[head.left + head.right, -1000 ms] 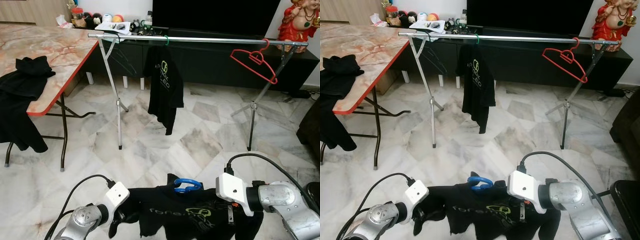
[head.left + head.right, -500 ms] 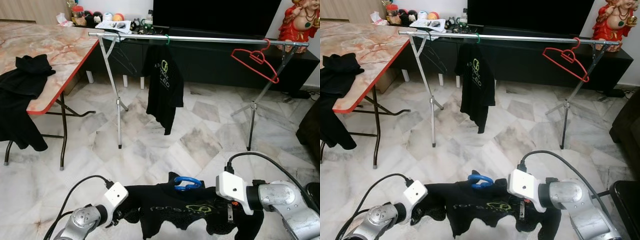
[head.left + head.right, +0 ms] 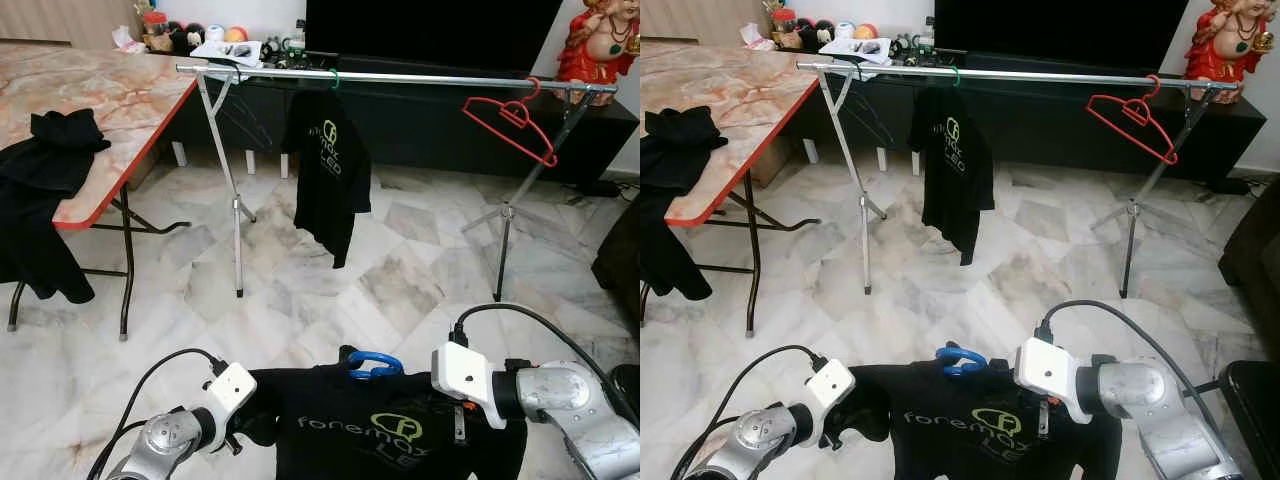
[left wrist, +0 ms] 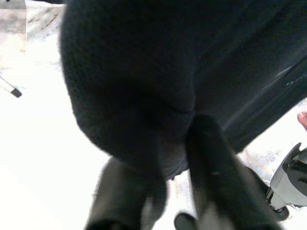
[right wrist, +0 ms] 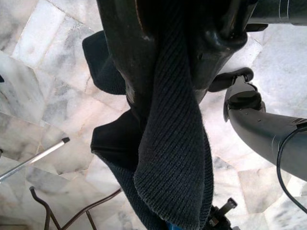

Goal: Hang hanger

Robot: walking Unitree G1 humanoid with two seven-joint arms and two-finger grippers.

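Grippers at the bottom of the frame hold one black T-shirt [image 3: 385, 435] between them, hanging down with its green and white print facing the head camera. The left gripper [image 4: 158, 182] is in the lower left of the frame, and in its wrist view the two black fingers [image 4: 216, 172] are pressed together on a fold of the dark cloth. The right gripper [image 5: 168, 72] is in the lower right, and its wrist view shows the fingers clamped on the ribbed edge of the same shirt, which hangs down in front of the camera. A blue hanger [image 3: 374, 365] sits in the collar of the shirt, its hook standing up just above the cloth, in the lower middle of the frame.

Farther away, across the upper part of the frame, a silver clothes rail [image 3: 430, 79] stands on the marble floor [image 3: 300, 290]. A second black T-shirt [image 3: 328, 170] hangs from the rail on a green hook, left of centre. A red hanger [image 3: 510, 120] hangs tilted near the right end of the rail. At the left edge a table [image 3: 110, 110] with a red rim carries dark clothes [image 3: 40, 190] that fall over its side.
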